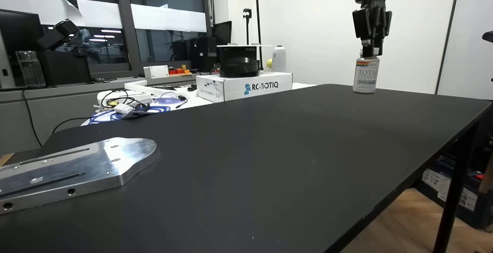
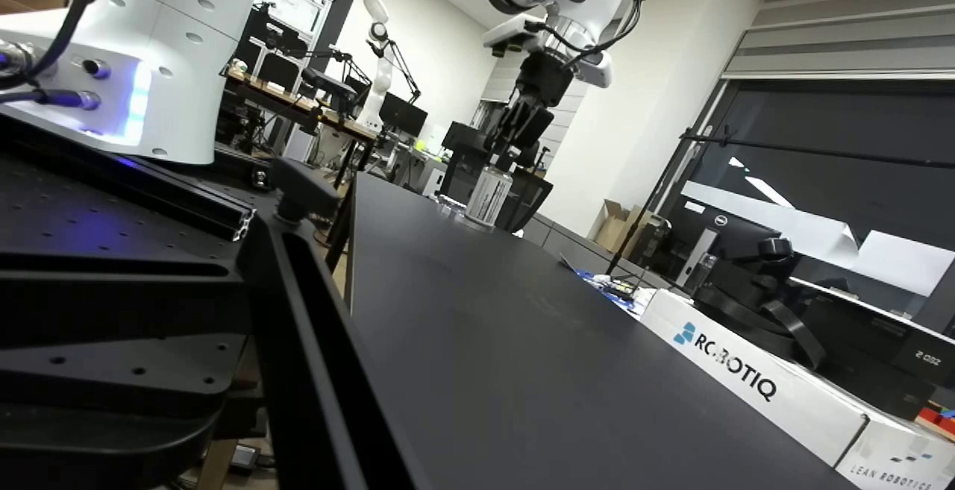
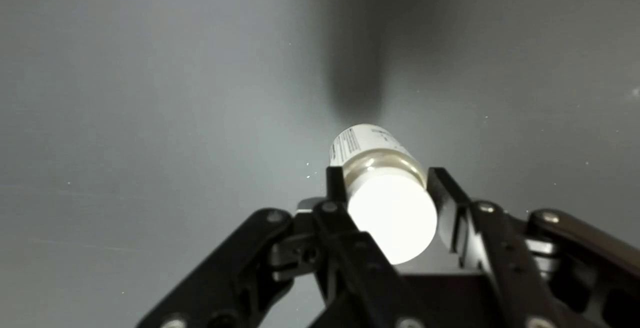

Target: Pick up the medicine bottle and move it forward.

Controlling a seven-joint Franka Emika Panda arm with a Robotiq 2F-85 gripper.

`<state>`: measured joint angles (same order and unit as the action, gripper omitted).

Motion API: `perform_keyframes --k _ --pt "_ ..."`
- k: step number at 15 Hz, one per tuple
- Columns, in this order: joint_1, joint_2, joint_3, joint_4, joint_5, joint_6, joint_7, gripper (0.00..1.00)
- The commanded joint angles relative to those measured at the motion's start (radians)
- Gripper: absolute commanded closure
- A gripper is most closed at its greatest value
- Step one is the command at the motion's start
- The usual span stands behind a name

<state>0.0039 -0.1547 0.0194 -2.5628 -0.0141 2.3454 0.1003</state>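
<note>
The pincer [image 3: 387, 188] is closed to the neck width of the medicine bottle [image 1: 366, 76]; its fingertips [image 3: 335, 183] appear to bear on opposite sides, at or just below the white cap [image 3: 392, 218]. The bottle is upright, or nearly so, over the bench [image 1: 269, 149]. Its base hangs well clear of the surface. Gripping from above at the neck leaves the labelled body free, which should permit upright placement. The cap likely resists downward slip; the small contact area may allow swing, so move slowly.

A slotted metal plate [image 1: 77, 166] lies on the same bench, well apart from the bottle; if the forward path leads that way, route around it. A white ROBOTIQ box [image 1: 250, 87], bearing a black device [image 1: 238, 66], stands beyond the bench edge in both exterior views. A black knob [image 2: 302, 188] projects beside the bench.
</note>
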Motion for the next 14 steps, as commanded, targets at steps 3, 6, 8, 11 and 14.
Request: perform_keyframes --k 3,6,8,11,14 --pt "0.0 -0.001 0.0 0.0 -0.003 -0.004 -0.001 0.56" --pt "0.0 0.002 0.0 0.0 -0.003 -0.004 -0.001 0.56" --pt "-0.019 0.057 -0.011 0.046 -0.026 0.02 0.012 0.81" --pt "-0.061 0.169 -0.043 0.177 -0.076 0.06 0.031 0.81" --pt "-0.087 0.302 -0.081 0.351 -0.085 0.079 0.044 0.81"
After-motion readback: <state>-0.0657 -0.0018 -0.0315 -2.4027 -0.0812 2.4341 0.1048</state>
